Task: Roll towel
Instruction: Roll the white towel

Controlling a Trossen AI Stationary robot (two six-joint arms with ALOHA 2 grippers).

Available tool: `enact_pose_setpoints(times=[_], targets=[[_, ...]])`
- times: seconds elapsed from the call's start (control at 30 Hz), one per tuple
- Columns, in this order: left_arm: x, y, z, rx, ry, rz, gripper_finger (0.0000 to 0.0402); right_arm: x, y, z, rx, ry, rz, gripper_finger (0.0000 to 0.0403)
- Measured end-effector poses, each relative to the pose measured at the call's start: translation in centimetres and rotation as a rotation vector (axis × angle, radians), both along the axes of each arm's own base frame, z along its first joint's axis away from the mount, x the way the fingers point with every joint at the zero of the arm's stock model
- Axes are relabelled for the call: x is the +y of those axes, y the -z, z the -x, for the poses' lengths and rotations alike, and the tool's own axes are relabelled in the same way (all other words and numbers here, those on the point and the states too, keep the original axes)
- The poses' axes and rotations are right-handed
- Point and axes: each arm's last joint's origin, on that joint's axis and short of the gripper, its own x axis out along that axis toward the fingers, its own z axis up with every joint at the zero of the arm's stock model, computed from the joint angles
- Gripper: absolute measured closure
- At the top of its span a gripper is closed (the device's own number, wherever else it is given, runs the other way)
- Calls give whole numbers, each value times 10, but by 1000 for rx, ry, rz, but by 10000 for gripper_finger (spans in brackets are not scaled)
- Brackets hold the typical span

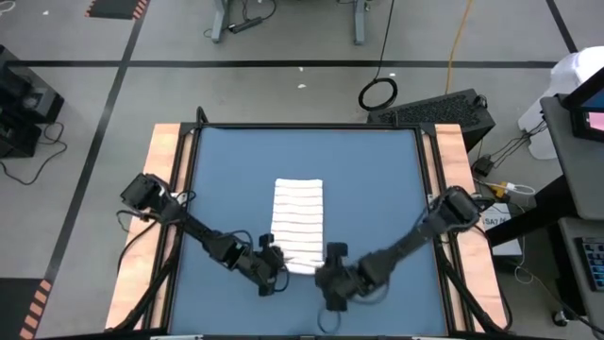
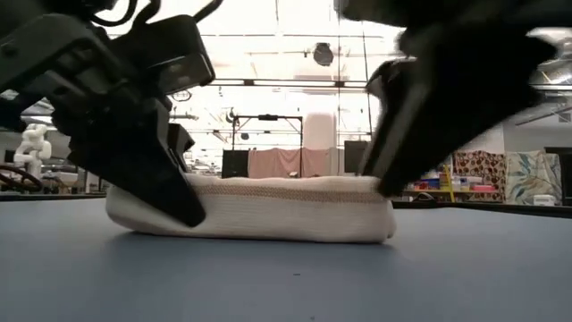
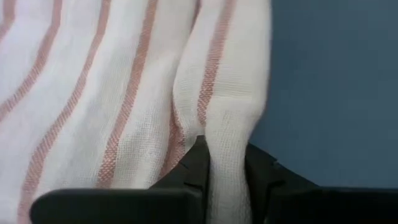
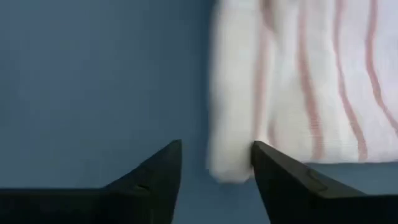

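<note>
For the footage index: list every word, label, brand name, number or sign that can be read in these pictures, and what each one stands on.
No text can be read in any view.
The towel carries only stripes, no print that can be read.
The table shows no marking.
Both arms and the left gripper and right gripper show no label.
The screen at the high view's right edge is too small to read.

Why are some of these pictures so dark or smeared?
Low view: bright ceiling lights behind turn both arms into near-black shapes over the towel. Right wrist view: the towel's edge is smeared by motion blur. Left wrist view: sharp, weave showing, cloth pinched in the left tool. High view: even light.
</note>
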Motion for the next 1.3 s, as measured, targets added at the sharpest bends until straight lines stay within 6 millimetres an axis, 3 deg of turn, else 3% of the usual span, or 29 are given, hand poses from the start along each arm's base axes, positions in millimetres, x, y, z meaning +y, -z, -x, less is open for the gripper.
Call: enact_pose_setpoints(times=[0.2, 0.37, 0.7, 1.07, 1.3], targets=[[9, -2, -4, 42, -50, 114, 318, 41, 8, 20, -149, -124, 243, 183], [15, -2, -7, 62, -60, 158, 315, 53, 19, 23, -197, -127, 323, 189], [25, -1, -11, 100, -92, 234, 312, 29, 36, 3, -154, -71, 369, 197], [25, -1, -11, 101, -85, 238, 311, 2, 39, -9, -71, 16, 303, 195], [25, -1, -11, 96, -64, 222, 311, -5, 39, -13, -44, 19, 263, 195]])
